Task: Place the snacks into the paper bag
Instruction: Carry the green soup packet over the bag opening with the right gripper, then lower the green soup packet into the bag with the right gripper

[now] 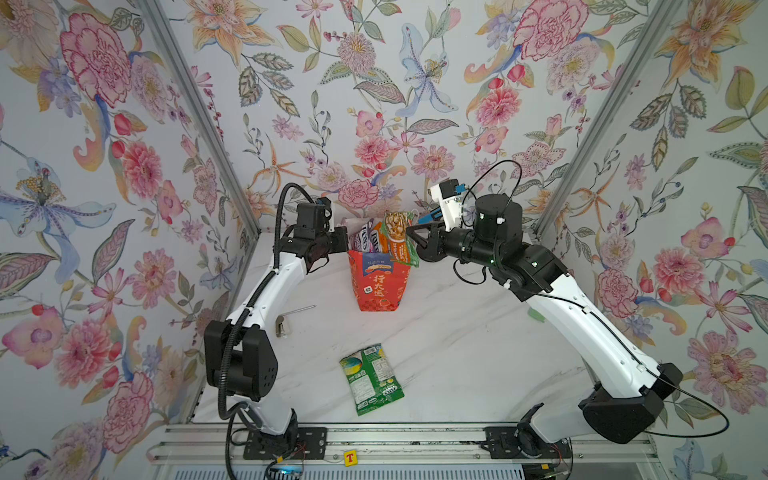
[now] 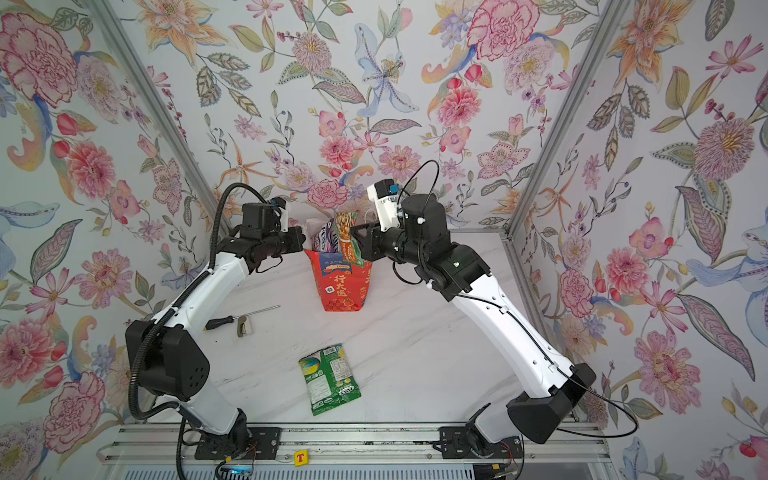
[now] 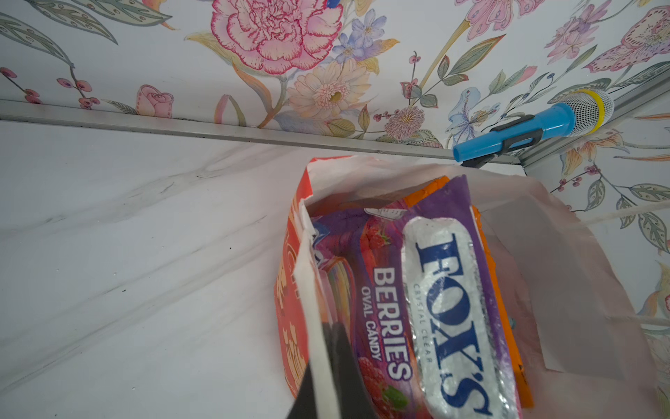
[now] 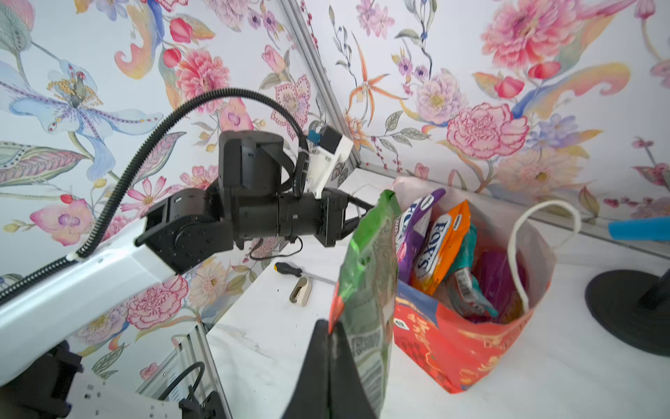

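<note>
On paper bag (image 1: 376, 291) rim, left claw (image 3: 324, 341) tight; on nut packet (image 4: 366, 290), right claw (image 4: 330, 328) tight.

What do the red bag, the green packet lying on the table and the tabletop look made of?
Red bag: likely paper, matte; its white rim creases sharply.
Green packet: glossy plastic film, crinkled, catching highlights.
Tabletop: smooth white with grey marble-like veins; stone or laminate, cannot tell.
</note>
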Motion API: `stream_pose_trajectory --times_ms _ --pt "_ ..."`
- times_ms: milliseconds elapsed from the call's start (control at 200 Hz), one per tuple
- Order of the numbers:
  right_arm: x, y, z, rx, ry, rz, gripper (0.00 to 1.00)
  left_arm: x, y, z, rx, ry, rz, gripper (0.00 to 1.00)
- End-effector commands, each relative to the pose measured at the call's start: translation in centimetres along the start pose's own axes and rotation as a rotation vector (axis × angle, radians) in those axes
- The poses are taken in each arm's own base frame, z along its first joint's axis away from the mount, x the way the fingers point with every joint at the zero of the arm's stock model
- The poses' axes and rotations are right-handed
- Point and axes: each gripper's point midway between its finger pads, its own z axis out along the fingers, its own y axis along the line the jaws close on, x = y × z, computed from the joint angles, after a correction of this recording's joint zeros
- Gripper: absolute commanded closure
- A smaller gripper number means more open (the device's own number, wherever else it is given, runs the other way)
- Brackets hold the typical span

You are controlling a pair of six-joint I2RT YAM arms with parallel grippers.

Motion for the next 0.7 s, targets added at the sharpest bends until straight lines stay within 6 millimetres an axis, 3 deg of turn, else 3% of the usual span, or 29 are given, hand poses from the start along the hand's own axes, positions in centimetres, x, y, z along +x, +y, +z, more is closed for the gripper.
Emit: stream_pose_trajectory --times_ms 0,125,435,696 --pt "0.7 -1.7 2.0 0.027 0.058 -0.030 1.00 -1.4 -0.5 -0.1 0.005 -0.030 0.023 1.00" --pt "-0.7 -3.2 3.6 0.038 0.051 -0.053 1.00 -1.4 -0.5 -0.1 0.006 -0.029 0.024 1.00" --pt "-1.4 -7.2 7.3 0.126 0.074 -0.079 1.00 -1.5 -0.8 0.1 0.012 -0.030 0.021 1.00" --pt "-0.7 -9.0 7.9 0.198 0.107 -0.085 1.00 -1.3 -0.8 0.2 0.011 -0.026 0.025 1.00"
